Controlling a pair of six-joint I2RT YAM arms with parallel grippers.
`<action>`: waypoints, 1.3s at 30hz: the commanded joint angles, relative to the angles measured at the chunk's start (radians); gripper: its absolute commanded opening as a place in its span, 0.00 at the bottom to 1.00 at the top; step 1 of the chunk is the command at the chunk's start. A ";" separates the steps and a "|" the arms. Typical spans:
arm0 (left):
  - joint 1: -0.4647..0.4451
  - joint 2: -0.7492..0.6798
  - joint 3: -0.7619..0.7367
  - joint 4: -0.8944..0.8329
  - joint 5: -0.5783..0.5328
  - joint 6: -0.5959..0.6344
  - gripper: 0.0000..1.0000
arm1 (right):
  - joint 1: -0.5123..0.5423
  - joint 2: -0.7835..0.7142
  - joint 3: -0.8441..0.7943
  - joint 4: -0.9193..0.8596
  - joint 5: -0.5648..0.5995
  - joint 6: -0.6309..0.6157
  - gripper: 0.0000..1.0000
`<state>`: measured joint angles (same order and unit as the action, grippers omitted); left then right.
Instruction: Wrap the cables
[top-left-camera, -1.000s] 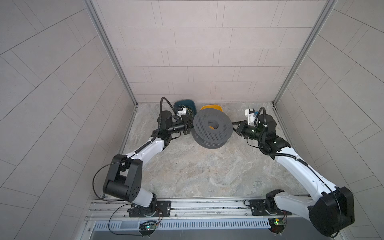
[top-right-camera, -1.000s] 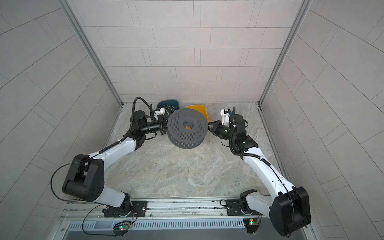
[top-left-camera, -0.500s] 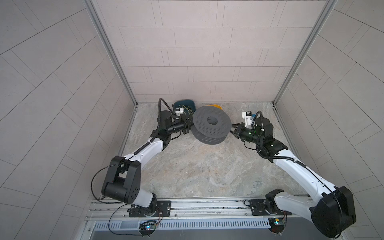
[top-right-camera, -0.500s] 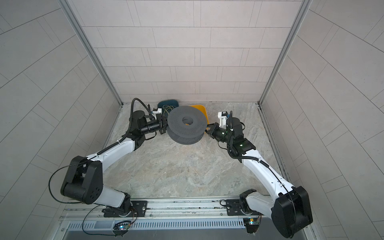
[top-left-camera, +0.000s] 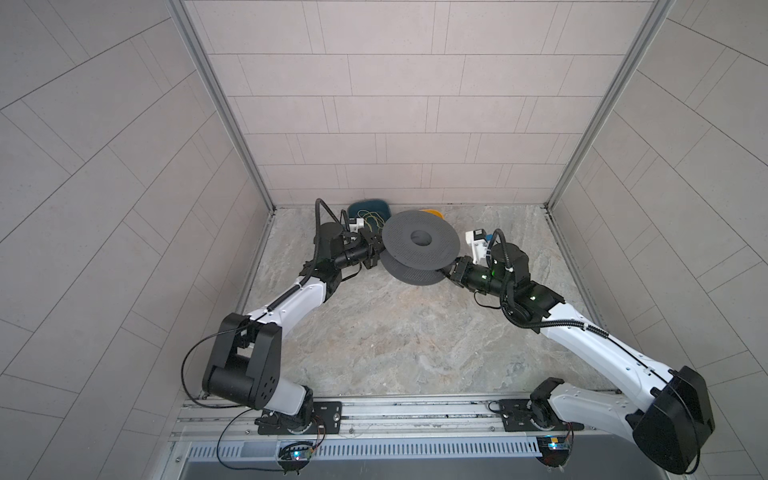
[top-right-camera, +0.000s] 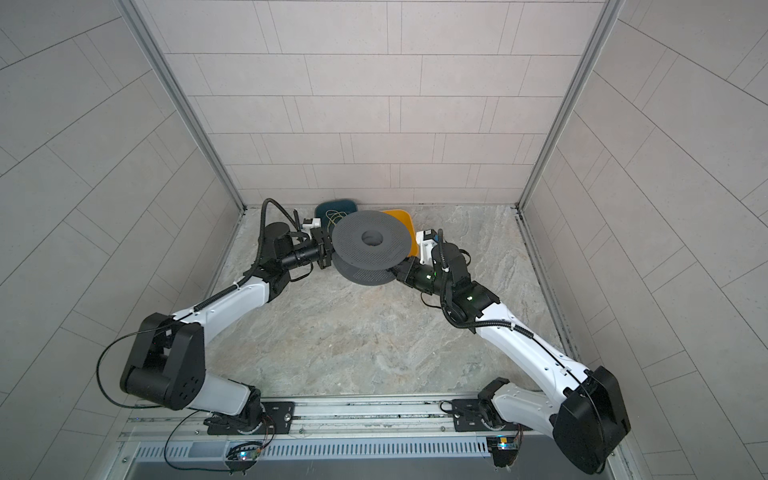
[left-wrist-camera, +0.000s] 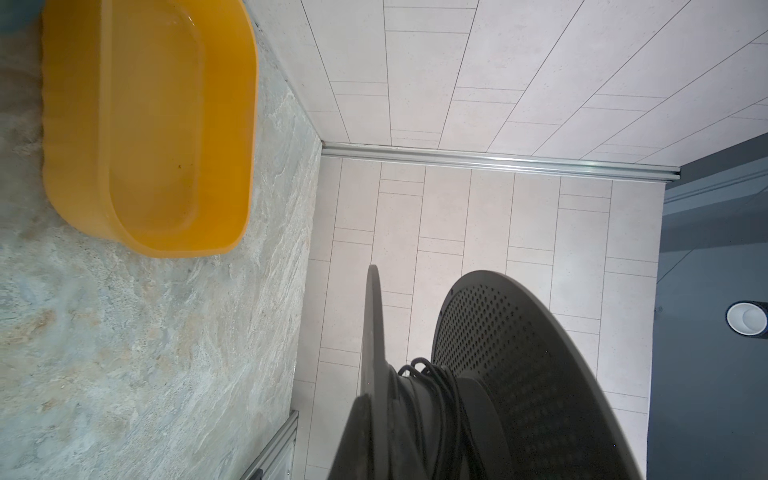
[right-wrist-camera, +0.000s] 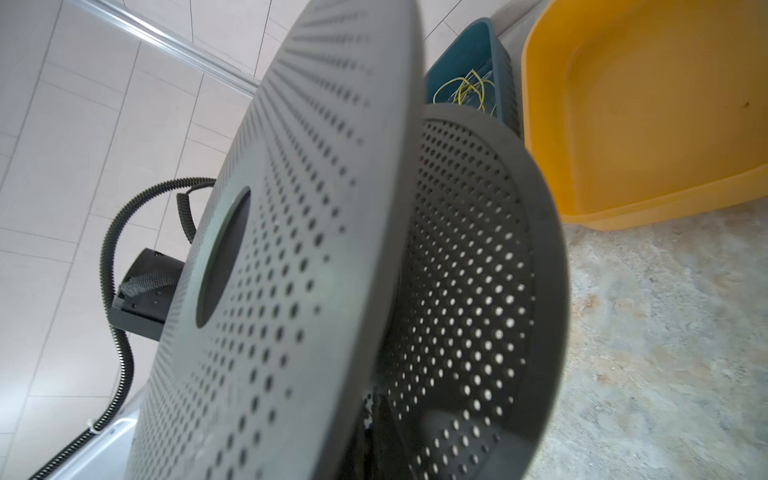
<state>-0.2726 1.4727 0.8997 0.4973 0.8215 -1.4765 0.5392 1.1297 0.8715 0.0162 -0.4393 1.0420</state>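
Marbled tabletop (top-left-camera: 395, 332): left end effector (top-left-camera: 374, 254), right end effector (top-left-camera: 445, 272) pinch grey spool (top-left-camera: 419, 245); black cable (left-wrist-camera: 440, 399) wound on it.

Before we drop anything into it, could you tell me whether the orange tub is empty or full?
Empty: the left wrist view looks straight into the orange tub, and its inside is bare, with nothing lying in it.
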 joint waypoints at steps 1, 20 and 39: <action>0.000 -0.063 -0.001 0.007 -0.030 0.027 0.00 | 0.044 -0.002 0.062 -0.039 0.048 -0.069 0.00; -0.004 -0.101 -0.042 -0.053 -0.040 0.151 0.00 | 0.128 -0.023 0.037 -0.123 0.205 -0.209 0.00; -0.111 -0.014 -0.297 0.270 -0.143 0.169 0.00 | 0.125 -0.216 -0.314 -0.028 0.234 -0.224 0.00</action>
<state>-0.3641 1.4311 0.6147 0.5911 0.7086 -1.3090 0.6594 0.9394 0.5747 -0.0628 -0.2131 0.8192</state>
